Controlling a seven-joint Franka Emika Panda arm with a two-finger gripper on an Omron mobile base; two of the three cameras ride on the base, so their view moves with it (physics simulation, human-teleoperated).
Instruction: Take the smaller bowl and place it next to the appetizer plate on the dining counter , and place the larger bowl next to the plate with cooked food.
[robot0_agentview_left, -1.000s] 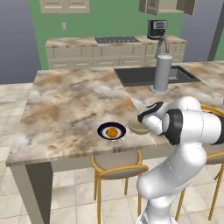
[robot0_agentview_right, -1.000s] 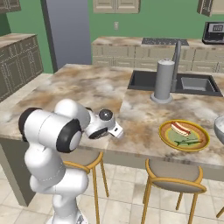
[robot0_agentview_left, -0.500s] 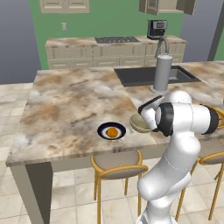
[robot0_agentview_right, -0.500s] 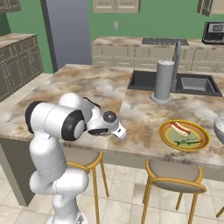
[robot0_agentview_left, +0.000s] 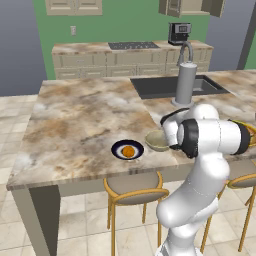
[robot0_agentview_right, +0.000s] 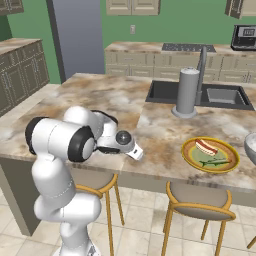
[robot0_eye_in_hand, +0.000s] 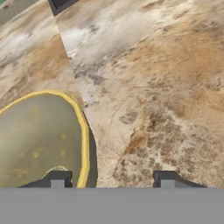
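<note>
The smaller bowl (robot0_agentview_left: 157, 140), tan with a plain surface, rests on the dining counter (robot0_agentview_left: 80, 120) just right of the appetizer plate (robot0_agentview_left: 127, 150). In the hand view my gripper (robot0_eye_in_hand: 111, 180) is open and straddles the rim of the smaller bowl (robot0_eye_in_hand: 39, 140), one fingertip (robot0_eye_in_hand: 59, 179) over the inside and the other over bare stone. Farther right stands the plate with cooked food (robot0_agentview_right: 210, 154). The larger bowl (robot0_agentview_right: 251, 146) is cut off by the frame's right edge. My arm hides the gripper in the left base view.
A dark sink (robot0_agentview_left: 170, 86) and a tall grey tap (robot0_agentview_left: 185, 82) sit at the back of the island. Stools (robot0_agentview_left: 132, 192) stand under its front edge. The wall counter with a black cooktop (robot0_agentview_left: 134, 45) lies beyond.
My arm's elbow has swung up and over toward the counter while the hand stayed by the smaller bowl. The bowl has kept its place beside the appetizer plate.
</note>
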